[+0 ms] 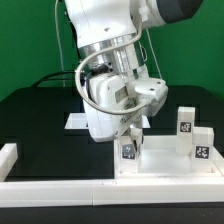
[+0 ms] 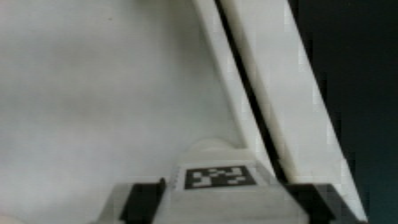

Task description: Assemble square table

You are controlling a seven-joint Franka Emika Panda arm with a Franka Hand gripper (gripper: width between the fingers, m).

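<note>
The white square slab (image 1: 165, 162) lies at the front, on the exterior view's right. Two white legs stand upright on it with their tags showing: one at the far right corner (image 1: 186, 122), one nearer (image 1: 202, 146). My gripper (image 1: 128, 138) is shut on a third white tagged leg (image 1: 128, 150) and holds it upright at the slab's left front part. In the wrist view the leg (image 2: 221, 176) sits between my dark fingers (image 2: 157, 202), with my gripper (image 2: 228, 203) over the slab's flat top (image 2: 107, 100). Whether the leg touches the slab is hidden.
A long white border rail (image 1: 90, 190) runs along the front edge, with a white corner piece (image 1: 10, 155) at the exterior view's left. The marker board (image 1: 72, 121) lies behind the arm. A white strip (image 2: 285, 100) runs beside the slab in the wrist view, with black table beyond it.
</note>
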